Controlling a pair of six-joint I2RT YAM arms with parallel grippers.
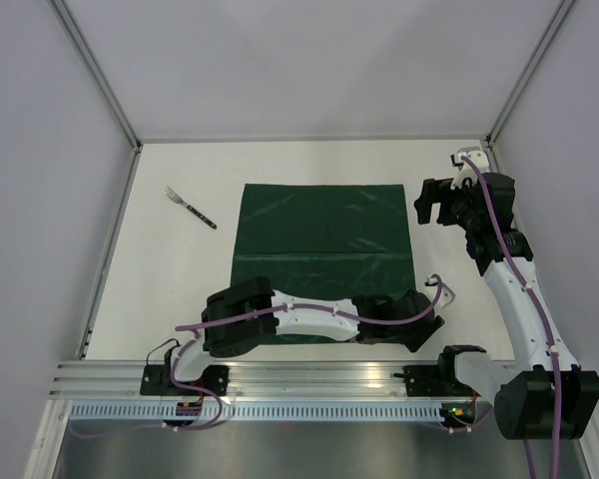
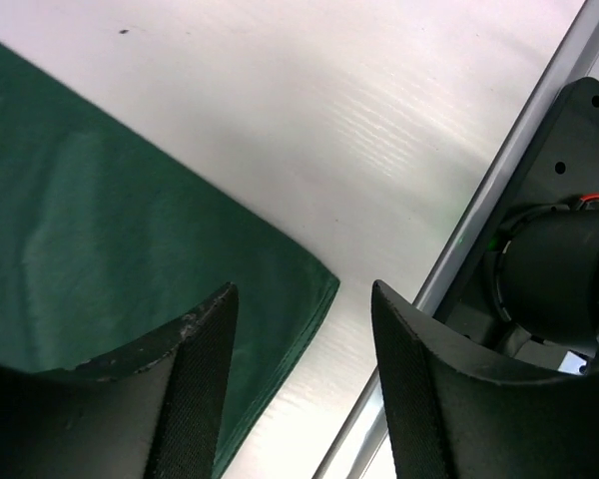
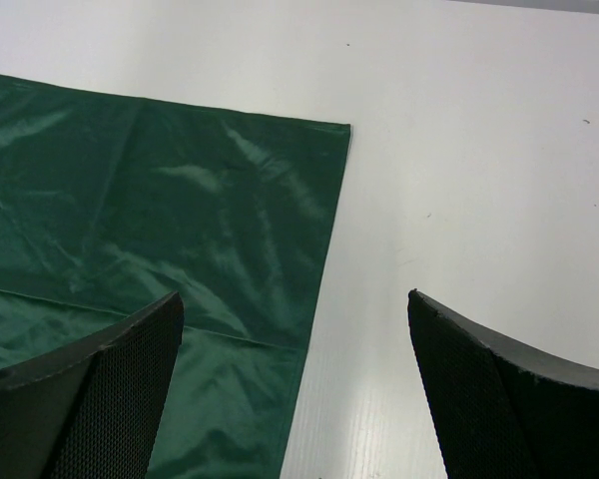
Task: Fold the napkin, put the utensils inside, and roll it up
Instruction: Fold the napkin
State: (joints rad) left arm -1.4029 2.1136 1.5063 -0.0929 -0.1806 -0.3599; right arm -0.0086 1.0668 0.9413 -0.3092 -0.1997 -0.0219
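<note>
Top external view: the dark green napkin (image 1: 324,254) lies spread flat on the white worktop (image 1: 160,299), roughly in the middle, with a faint crease running across it from side to side. A fork (image 1: 190,208) with a dark handle lies on the worktop to the left of the napkin, well apart from it, tines pointing to the far left.

My left arm reaches low across the near edge of the napkin, and my left pincer (image 1: 419,319) sits at the napkin's near right corner. From the left wrist, that pincer (image 2: 304,399) stands open to a moderate width. Both fingers (image 2: 190,399) are bare and nothing is held. The napkin (image 2: 100,220) runs under the left finger, and its corner shows in the gap between the two. I cannot tell whether a fingertip touches the cloth. Past the corner are bare worktop, the metal rail (image 2: 519,150) and my right arm's base (image 2: 559,269).

My right pincer (image 1: 429,205) is raised just beside the napkin's far right corner. From the right wrist, it (image 3: 299,389) is spread wide and holds nothing. The napkin (image 3: 160,220) fills the left part of that view, glossy and lightly creased. Its right edge runs down between my fingers (image 3: 100,399), nearer the left one, with bare worktop beneath the right one. This pincer is clear of the cloth.
</note>
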